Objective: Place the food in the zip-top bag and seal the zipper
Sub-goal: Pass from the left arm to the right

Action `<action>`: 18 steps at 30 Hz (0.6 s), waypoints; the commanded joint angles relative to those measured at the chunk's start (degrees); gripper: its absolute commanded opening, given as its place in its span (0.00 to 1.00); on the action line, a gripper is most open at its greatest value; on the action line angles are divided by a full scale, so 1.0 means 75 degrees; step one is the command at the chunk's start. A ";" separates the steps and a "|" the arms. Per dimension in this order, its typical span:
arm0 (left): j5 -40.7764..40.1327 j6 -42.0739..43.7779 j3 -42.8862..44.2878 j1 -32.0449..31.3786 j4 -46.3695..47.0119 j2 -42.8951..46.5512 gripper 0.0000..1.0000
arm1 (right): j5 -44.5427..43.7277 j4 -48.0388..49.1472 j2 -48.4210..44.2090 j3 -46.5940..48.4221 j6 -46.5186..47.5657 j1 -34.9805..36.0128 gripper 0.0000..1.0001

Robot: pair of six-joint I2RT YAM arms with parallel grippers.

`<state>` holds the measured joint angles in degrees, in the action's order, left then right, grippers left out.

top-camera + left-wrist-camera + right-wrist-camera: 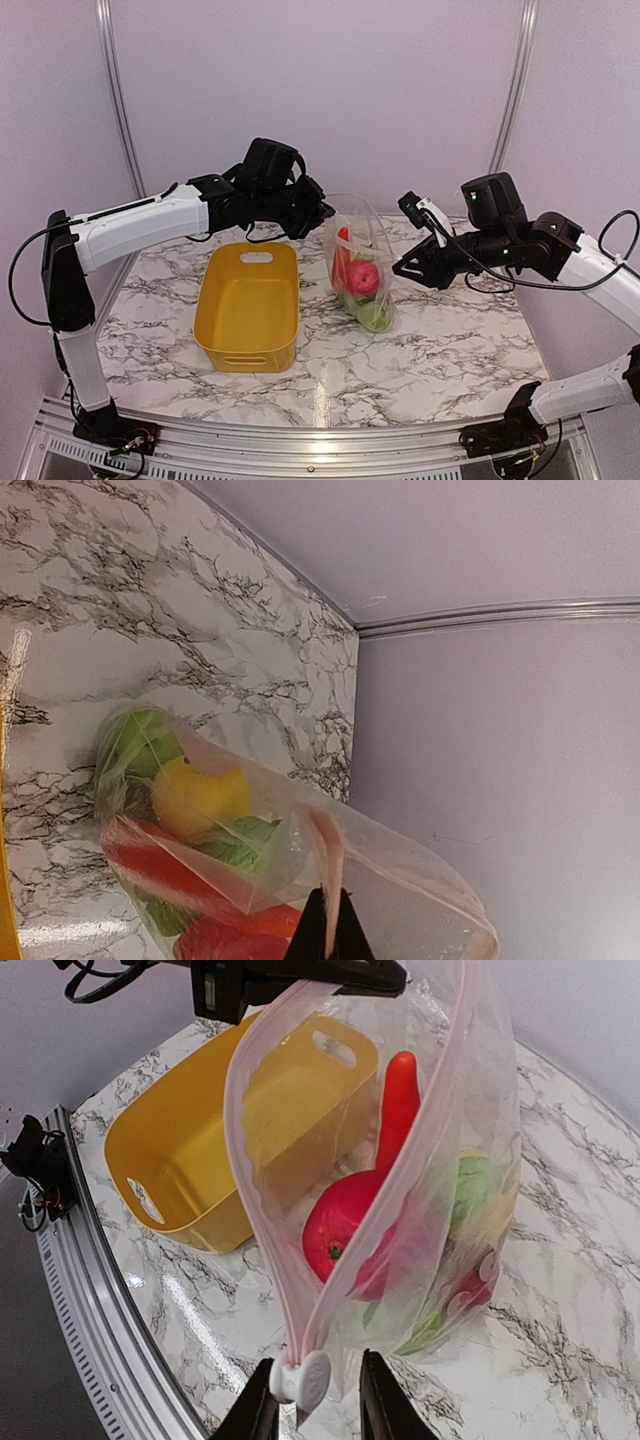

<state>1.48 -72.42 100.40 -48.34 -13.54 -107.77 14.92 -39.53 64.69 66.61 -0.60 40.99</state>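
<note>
The clear zip-top bag [360,265] hangs upright over the marble table [440,350] with its mouth spread open. Inside is the food: a red apple [345,1232], an orange-red carrot [398,1100], a yellow lemon [200,795] and green pieces [140,742]. My left gripper [327,935] is shut on one end of the pinkish zipper [330,860], holding that end up. At the bag's other end, the white zipper slider [300,1380] sits between the fingers of my right gripper [315,1405]. It rests against one finger, with a gap to the other.
A yellow tub [248,305] stands just left of the bag, with nothing in it. The metal rail of the table's near edge [90,1290] runs at the left of the right wrist view. Purple walls close the back and sides.
</note>
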 commanded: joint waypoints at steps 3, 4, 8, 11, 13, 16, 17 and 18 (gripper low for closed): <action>-0.0059 -0.0052 -0.0077 0.0045 0.0295 0.0243 0.00 | 0.0109 -0.0330 -0.0064 0.0139 0.0345 0.0074 0.36; -0.0056 -0.0059 -0.0064 0.0039 0.0303 0.0237 0.00 | 0.0060 -0.0271 -0.0075 0.0096 0.0349 0.0077 0.36; -0.0044 -0.0059 -0.0051 0.0037 0.0294 0.0224 0.00 | -0.0220 0.0071 -0.0111 0.0065 0.0338 0.0078 0.31; -0.0033 -0.0058 -0.0059 0.0045 0.0271 0.0234 0.00 | -0.0323 0.0335 -0.0085 0.0070 0.0387 0.0078 0.25; -0.0024 -0.0058 -0.0060 0.0052 0.0269 0.0236 0.00 | -0.0307 0.0368 -0.0017 0.0044 0.0428 0.0077 0.21; -0.0032 -0.0100 -0.0051 0.0064 0.0279 0.0247 0.00 | -0.0267 0.0335 0.0069 0.0032 0.0475 0.0079 0.20; -0.0033 -0.0127 -0.0057 0.0071 0.0287 0.0248 0.00 | -0.0261 0.0362 0.0062 -0.0018 0.0488 0.0077 0.22; -0.0003 -0.0155 -0.0051 0.0073 0.0310 0.0237 0.00 | -0.0261 0.0403 0.0043 -0.0076 0.0506 0.0082 0.25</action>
<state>1.50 -73.08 100.22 -48.31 -13.41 -107.77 13.74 -38.33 64.77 66.59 2.24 40.99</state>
